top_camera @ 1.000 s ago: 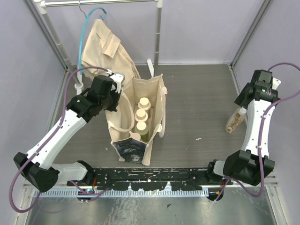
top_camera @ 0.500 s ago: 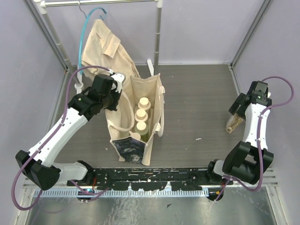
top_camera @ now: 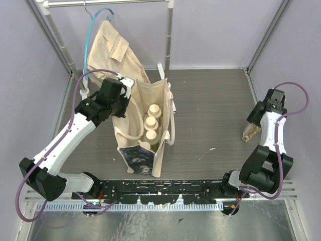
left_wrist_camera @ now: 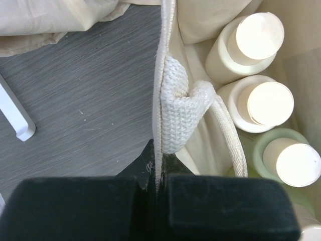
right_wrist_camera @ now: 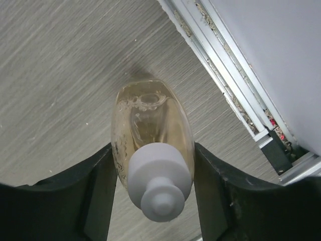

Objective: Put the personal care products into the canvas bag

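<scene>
The cream canvas bag (top_camera: 156, 90) stands upright left of centre, its dark printed panel (top_camera: 136, 159) facing the near edge. Four cream-capped bottles (top_camera: 151, 123) stand in a row inside it; the left wrist view shows their caps (left_wrist_camera: 268, 103). My left gripper (top_camera: 124, 98) is shut on the bag's left rim (left_wrist_camera: 161, 75) just below a handle strap (left_wrist_camera: 180, 110), holding that wall up. At the far right, a clear amber bottle (top_camera: 249, 131) with a white pump top (right_wrist_camera: 160, 181) stands on the table. My right gripper (right_wrist_camera: 153, 165) is shut on it, both fingers against its sides.
A tan shirt (top_camera: 108, 45) on a teal hanger hangs from a metal rack (top_camera: 169, 35) behind the bag. The rack's white foot (left_wrist_camera: 17, 120) lies left of the bag. The enclosure's right wall rail (right_wrist_camera: 241, 100) runs close beside the amber bottle.
My right gripper came down over the amber bottle and closed on it. The left gripper kept its hold on the bag rim, and the bag's mouth shifted slightly.
</scene>
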Available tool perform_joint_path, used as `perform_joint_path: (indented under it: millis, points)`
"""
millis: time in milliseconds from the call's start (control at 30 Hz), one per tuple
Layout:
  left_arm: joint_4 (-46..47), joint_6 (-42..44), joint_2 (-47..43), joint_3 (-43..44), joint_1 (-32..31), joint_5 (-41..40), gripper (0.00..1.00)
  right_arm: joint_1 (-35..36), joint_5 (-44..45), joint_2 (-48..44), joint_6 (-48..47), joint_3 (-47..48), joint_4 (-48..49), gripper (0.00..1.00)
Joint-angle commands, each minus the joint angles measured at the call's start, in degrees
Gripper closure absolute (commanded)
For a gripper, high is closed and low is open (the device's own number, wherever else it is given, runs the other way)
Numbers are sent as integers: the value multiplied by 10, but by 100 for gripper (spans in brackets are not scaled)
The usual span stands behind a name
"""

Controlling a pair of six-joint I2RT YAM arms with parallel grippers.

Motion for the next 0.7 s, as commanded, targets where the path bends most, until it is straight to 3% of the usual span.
perform_joint_path:
  millis: [0, 100, 367, 467, 667]
  points:
    - [42, 5, 8, 22, 3, -5, 100, -3, -13, 7, -4, 4, 33, 77]
    - [41, 4, 10, 27, 3, -11, 98, -3, -15, 5, -6, 11, 27, 98]
    - [41, 4, 11, 28, 4, -29, 94, -2, -56, 7, -10, 112, -28, 99]
    - [44, 7, 11, 29, 4, -39, 83, 7, -92, 4, -16, 184, -55, 99]
    - [49, 17, 19, 40, 7, -49, 64, 77, -72, 29, -39, 393, -148, 99]
